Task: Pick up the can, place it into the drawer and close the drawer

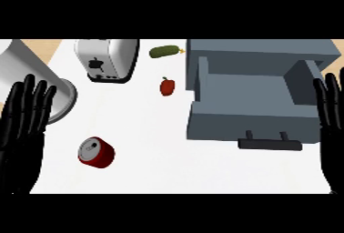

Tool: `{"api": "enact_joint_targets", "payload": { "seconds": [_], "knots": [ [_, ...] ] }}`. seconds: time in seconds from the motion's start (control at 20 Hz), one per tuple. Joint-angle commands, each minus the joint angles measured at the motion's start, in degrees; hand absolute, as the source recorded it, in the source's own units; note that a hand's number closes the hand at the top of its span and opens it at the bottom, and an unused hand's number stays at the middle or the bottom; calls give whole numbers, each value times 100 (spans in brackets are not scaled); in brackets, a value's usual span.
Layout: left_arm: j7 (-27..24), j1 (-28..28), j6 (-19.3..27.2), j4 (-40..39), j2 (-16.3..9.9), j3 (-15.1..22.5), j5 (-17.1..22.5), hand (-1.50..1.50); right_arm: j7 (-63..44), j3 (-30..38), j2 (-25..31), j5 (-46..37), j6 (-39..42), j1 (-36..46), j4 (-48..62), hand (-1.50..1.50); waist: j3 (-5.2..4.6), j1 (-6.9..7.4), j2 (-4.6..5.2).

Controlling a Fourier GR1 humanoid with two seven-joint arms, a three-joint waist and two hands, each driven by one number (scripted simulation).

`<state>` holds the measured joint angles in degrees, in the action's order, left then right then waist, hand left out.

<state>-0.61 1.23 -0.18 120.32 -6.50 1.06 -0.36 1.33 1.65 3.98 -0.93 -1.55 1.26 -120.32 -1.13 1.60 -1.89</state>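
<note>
You have the red cylindrical metal can (pixel 96 152) just right of your open left hand (pixel 25 118), silver top tilted up-left, while your open right hand (pixel 331 107) rests beside the open grey drawer (pixel 252 104).

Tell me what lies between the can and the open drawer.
Head view: only bare white counter lies between the red can and the drawer.

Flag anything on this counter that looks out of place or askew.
Little stands out. The can stands apart on the bare counter, tilted as seen from above. The drawer is pulled open. A red pepper and a green pickle lie loose between the toaster and the drawer. Nothing is spilled or damaged.
</note>
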Motion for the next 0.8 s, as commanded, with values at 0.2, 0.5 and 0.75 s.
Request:
{"api": "enact_joint_targets", "payload": {
  "seconds": [0.2,0.5,0.75],
  "knots": [
    [264,253,144,814,318,600,-387,-150,-54,142,218,83,256,-84,-200,-150,115,-156,181],
    [1799,1287,579,748,478,894,-905,-150,-1199,-116,-65,-304,-172,-537,324,-150,120,-120,177],
    [2713,1123,638,1395,456,1094,-1267,-150,-1559,133,139,70,103,-840,-266,-150,115,-169,179]
  ]
}}
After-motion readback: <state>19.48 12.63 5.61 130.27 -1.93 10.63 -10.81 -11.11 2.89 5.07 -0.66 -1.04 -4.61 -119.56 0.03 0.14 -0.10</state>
